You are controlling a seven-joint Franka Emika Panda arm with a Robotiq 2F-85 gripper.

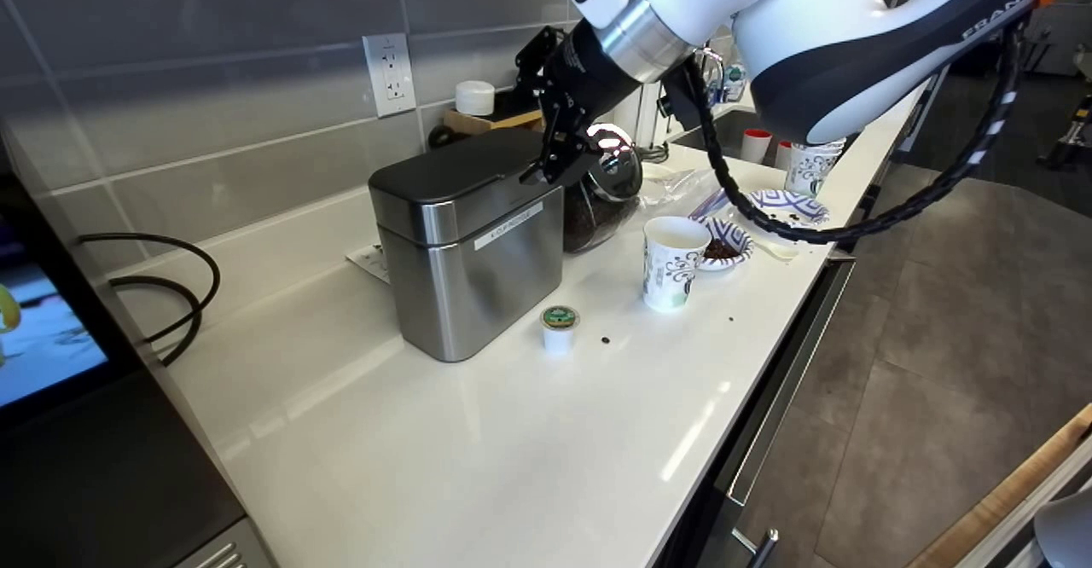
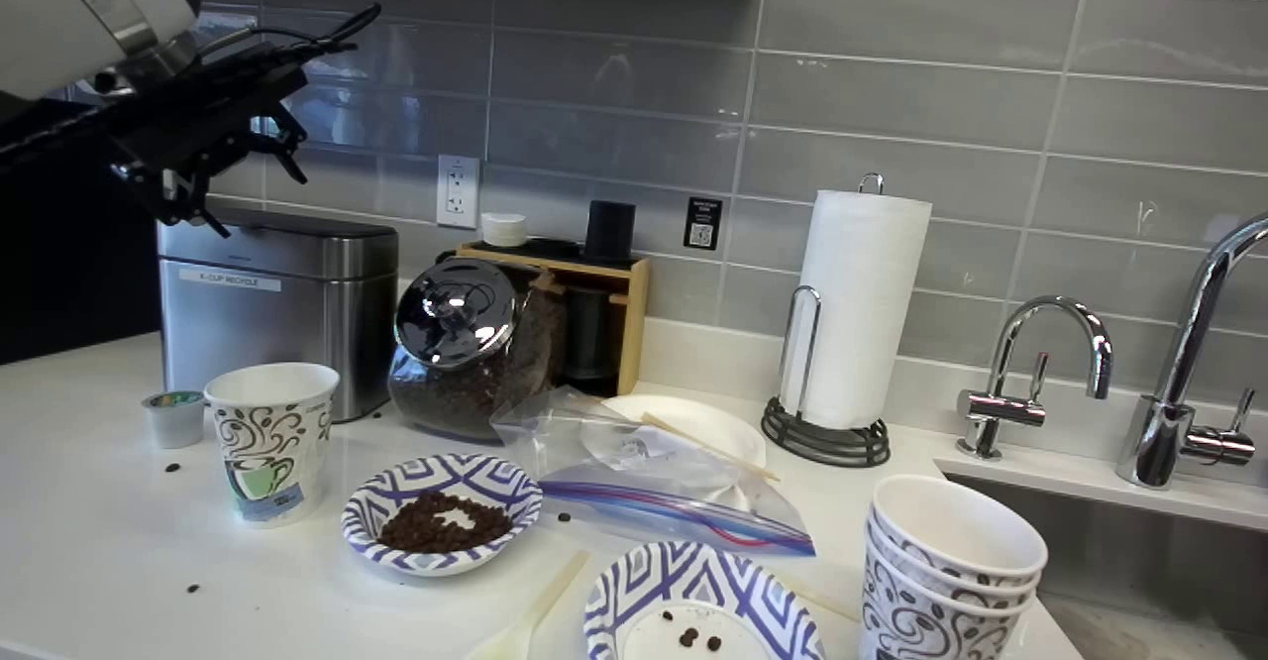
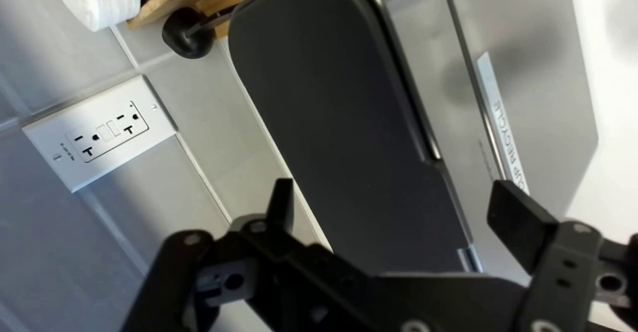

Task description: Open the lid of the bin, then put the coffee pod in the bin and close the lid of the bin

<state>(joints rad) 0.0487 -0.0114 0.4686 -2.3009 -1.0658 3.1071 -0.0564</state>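
Observation:
The brushed-steel bin point(image 1: 490, 286) stands on the counter near the wall; it also shows in an exterior view point(image 2: 277, 318) and the wrist view point(image 3: 528, 48). Its dark grey lid point(image 1: 456, 163) is shut, so the inside is hidden. The lid point(image 3: 339, 117) fills the middle of the wrist view, with a notch along its front edge. The white coffee pod point(image 1: 559, 333) with a green top stands upright in front of the bin; it shows in an exterior view point(image 2: 176, 422). My gripper point(image 3: 398, 200) is open and empty above the lid, fingers spread wide; it shows in an exterior view point(image 2: 264, 206).
A patterned cup point(image 1: 674, 265) stands beside the pod. A glass jar point(image 2: 456, 383) of dark beans sits beside the bin. A bowl of beans point(image 2: 441, 561), plastic bag point(image 2: 684, 501), plate point(image 2: 792, 630) and stacked cups point(image 2: 951, 581) lie beyond. The tiled wall with an outlet point(image 3: 99, 130) is behind the bin.

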